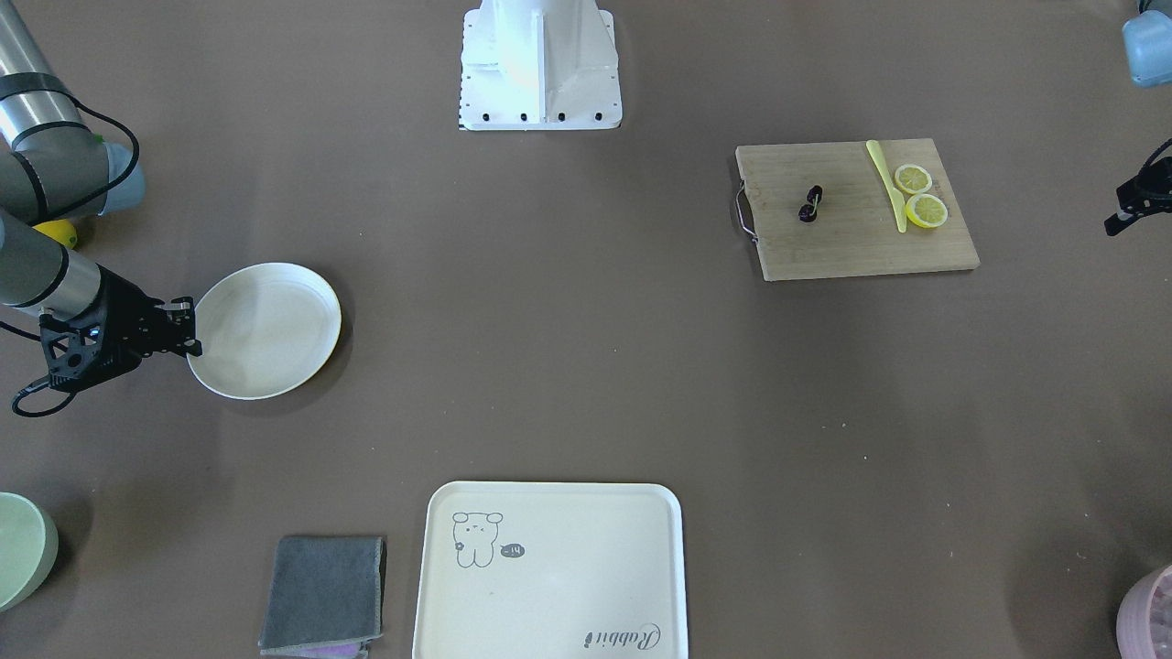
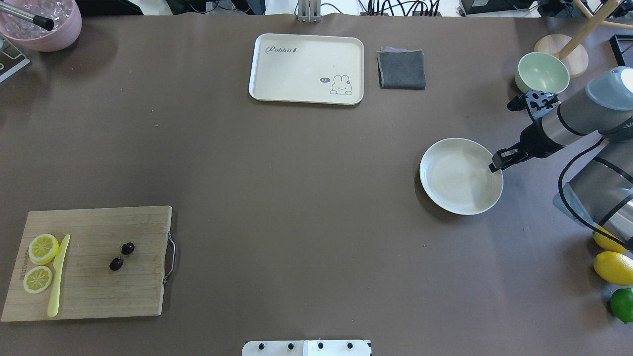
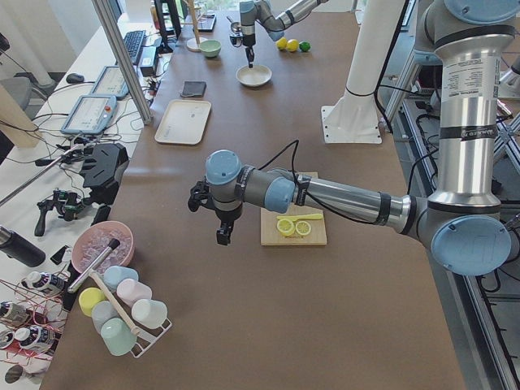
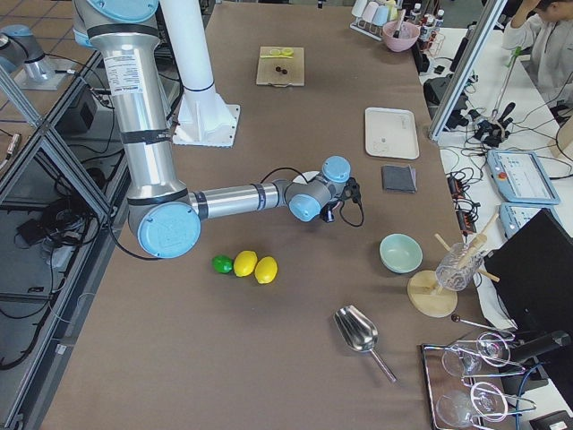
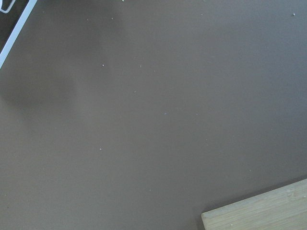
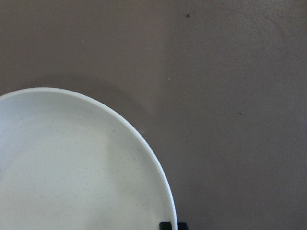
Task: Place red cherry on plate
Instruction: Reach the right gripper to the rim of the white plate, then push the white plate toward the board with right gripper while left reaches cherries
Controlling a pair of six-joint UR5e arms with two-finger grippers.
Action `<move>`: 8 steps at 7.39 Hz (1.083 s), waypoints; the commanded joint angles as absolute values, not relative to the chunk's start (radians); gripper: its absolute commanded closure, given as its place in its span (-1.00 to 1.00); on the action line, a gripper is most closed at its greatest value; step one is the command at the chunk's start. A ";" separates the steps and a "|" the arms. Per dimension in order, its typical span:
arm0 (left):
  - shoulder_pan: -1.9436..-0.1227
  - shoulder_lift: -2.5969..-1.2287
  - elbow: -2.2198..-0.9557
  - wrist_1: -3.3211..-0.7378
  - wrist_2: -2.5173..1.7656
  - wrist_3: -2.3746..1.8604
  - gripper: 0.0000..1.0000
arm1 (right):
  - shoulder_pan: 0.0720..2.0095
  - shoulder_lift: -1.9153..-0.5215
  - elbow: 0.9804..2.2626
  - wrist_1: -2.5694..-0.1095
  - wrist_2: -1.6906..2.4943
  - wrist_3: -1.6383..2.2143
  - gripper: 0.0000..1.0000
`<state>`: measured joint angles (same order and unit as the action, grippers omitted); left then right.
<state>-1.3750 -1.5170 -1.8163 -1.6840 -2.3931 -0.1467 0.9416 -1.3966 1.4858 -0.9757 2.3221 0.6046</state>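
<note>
Judging the red cherry (image 2: 127, 248) light, soft, roll-prone, you should pinch its stem gently; left claw (image 3: 224, 236) opening unreadable, and right claw (image 2: 498, 161) at plate (image 2: 445, 198) rim: nearly closed.

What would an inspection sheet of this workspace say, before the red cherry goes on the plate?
Surface: brown table covering, flat, a few small specks.
Job's things: dark red cherry pair lies on the wooden cutting board; round cream-white plate holds nothing, at the table's other end.
Clutter: two lemon slices and yellow plastic knife on the board; cream rectangular tray, folded grey cloth, pale green bowl, whole lemons, lime.
Grippers: right gripper at the plate's rim, left gripper above the table beside the board; right nearly shut, open or shut unclear for the left.
Cables: black cable loops beside the right arm.
Surroundings: tablets on a side bench; a person sits there.
</note>
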 commanded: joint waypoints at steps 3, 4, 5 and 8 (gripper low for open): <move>-1.096 -1.340 -1.914 -2.255 -2.295 -0.731 -0.96 | 0.869 -1.283 1.529 -0.974 2.319 0.892 1.00; -0.998 -1.342 -1.946 -2.260 -2.243 -0.779 -0.96 | 0.829 -1.241 1.543 -0.974 2.310 0.981 1.00; -0.904 -1.339 -1.974 -2.260 -2.158 -0.794 -0.95 | 0.786 -1.208 1.571 -0.976 2.287 1.077 1.00; -0.728 -1.338 -2.013 -2.260 -2.053 -0.947 -0.87 | 0.632 -1.131 1.588 -0.979 2.146 1.244 1.00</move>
